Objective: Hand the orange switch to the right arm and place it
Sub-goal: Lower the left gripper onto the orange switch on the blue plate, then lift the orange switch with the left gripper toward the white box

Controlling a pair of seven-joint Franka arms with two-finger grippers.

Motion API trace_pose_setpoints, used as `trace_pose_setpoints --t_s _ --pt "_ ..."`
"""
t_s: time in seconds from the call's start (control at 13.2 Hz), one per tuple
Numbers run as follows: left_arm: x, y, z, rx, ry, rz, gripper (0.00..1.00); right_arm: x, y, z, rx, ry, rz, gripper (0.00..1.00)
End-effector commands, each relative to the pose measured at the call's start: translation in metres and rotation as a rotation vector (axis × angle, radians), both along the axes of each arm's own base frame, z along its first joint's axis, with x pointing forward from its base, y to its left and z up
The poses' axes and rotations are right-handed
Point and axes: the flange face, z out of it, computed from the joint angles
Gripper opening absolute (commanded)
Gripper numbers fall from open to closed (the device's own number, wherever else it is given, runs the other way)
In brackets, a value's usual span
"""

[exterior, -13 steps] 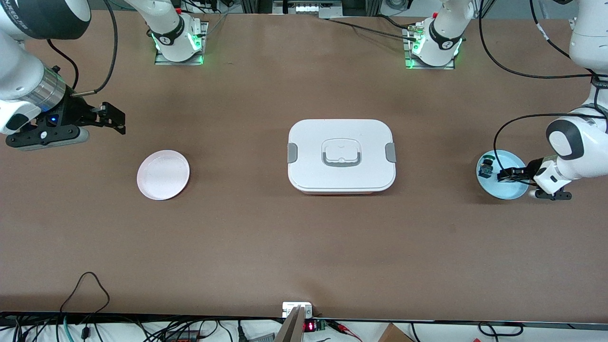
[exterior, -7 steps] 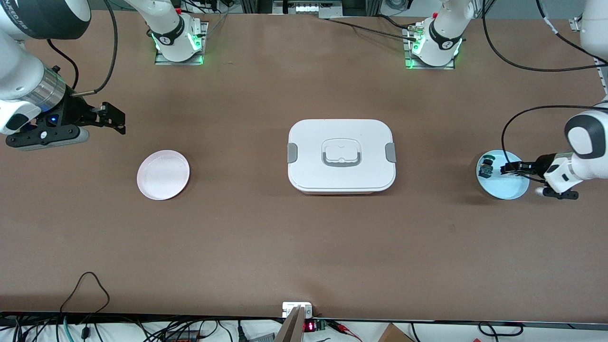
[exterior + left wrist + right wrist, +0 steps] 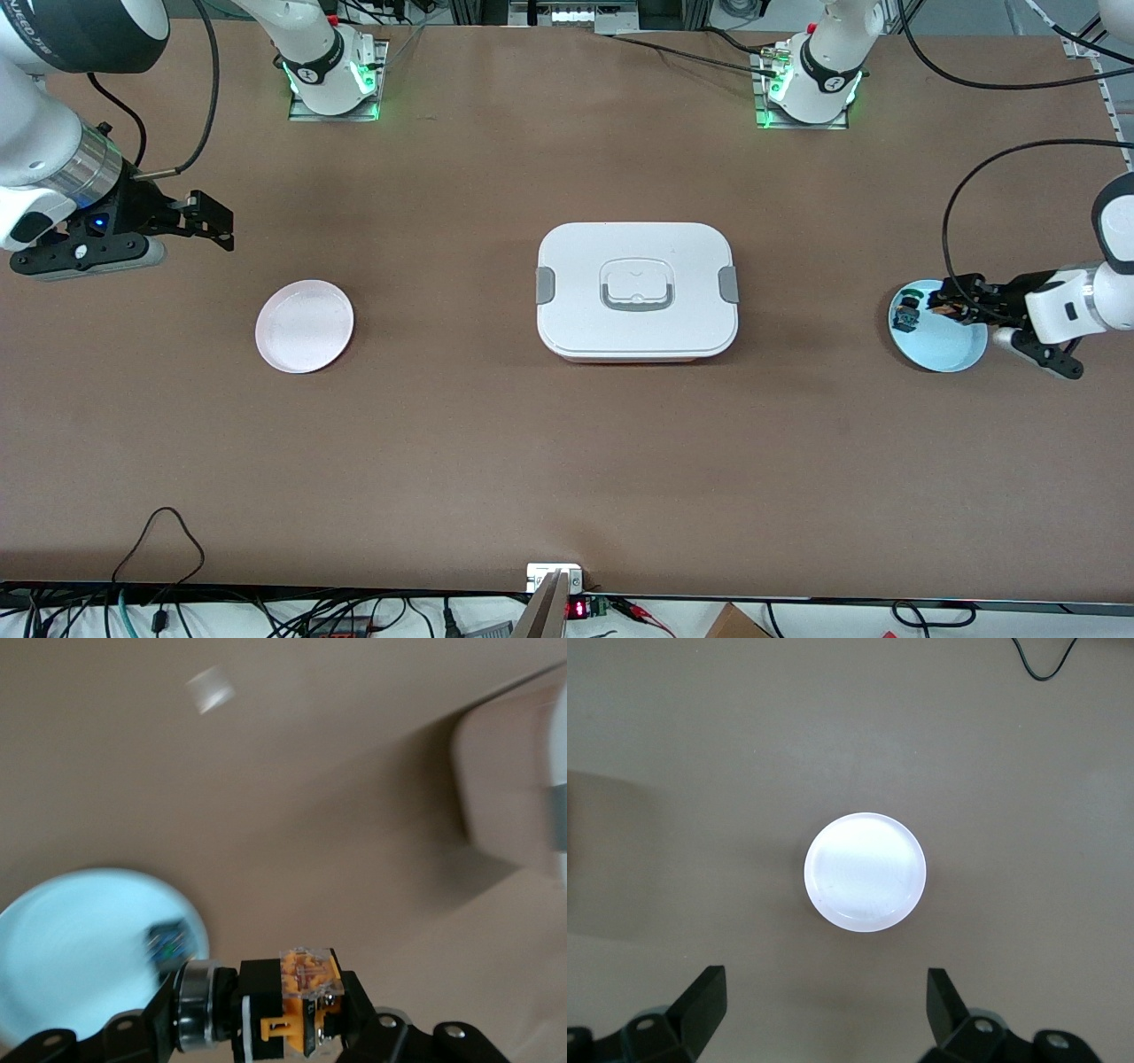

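Note:
My left gripper [image 3: 941, 304] is shut on the orange switch [image 3: 283, 1005], a small black part with an orange band and a silver ring, and holds it over the light blue plate [image 3: 952, 350] at the left arm's end of the table. The switch also shows as a speck in the front view [image 3: 939, 310]. A similar part with a green top [image 3: 906, 310] lies on that plate; it shows blurred in the left wrist view [image 3: 168, 943]. My right gripper [image 3: 217, 226] is open and empty, waiting in the air near the pink plate [image 3: 304, 325], which also shows in the right wrist view [image 3: 866, 871].
A white lidded box [image 3: 636, 290] with grey clips stands in the middle of the table; its corner shows in the left wrist view [image 3: 509, 780]. The arm bases [image 3: 332, 75] stand along the table's edge farthest from the front camera. Cables hang at the nearest edge.
My left gripper has risen off the blue plate with the orange switch and the left arm has swung up and outward. The right arm has not moved.

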Motion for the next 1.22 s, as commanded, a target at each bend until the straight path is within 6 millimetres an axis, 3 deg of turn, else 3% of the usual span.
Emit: trace_pose_setpoints --t_s 0.0,0.15,0.46,0.61,0.76,0.99,1.14 --pt "0.003 -0.043 0.019 -0.196 -0.081 -0.103 0.24 0.003 -0.001 0.006 0.010 -0.009 -0.012 1.00" --pt "0.008 -0.066 0.023 -0.333 -0.164 -0.185 0.23 0.004 -0.003 0.007 0.007 -0.009 -0.013 1.00" --pt "0.017 -0.159 0.033 -0.538 -0.358 -0.392 0.20 0.005 -0.005 0.016 0.010 -0.024 -0.024 1.00" --pt "0.021 -0.215 0.025 -0.801 -0.472 -0.402 0.18 0.003 -0.001 0.014 0.012 -0.010 -0.010 1.00" --pt "0.023 -0.264 0.031 -0.920 -0.619 -0.398 0.16 -0.003 0.001 0.014 0.042 0.027 0.000 1.00" --pt "0.011 -0.361 0.030 -0.973 -0.827 -0.389 0.16 -0.013 0.018 0.010 0.284 0.129 0.028 1.00" --pt "0.005 -0.383 0.033 -1.036 -0.927 -0.352 0.15 -0.014 0.029 0.003 0.463 0.191 0.008 1.00"
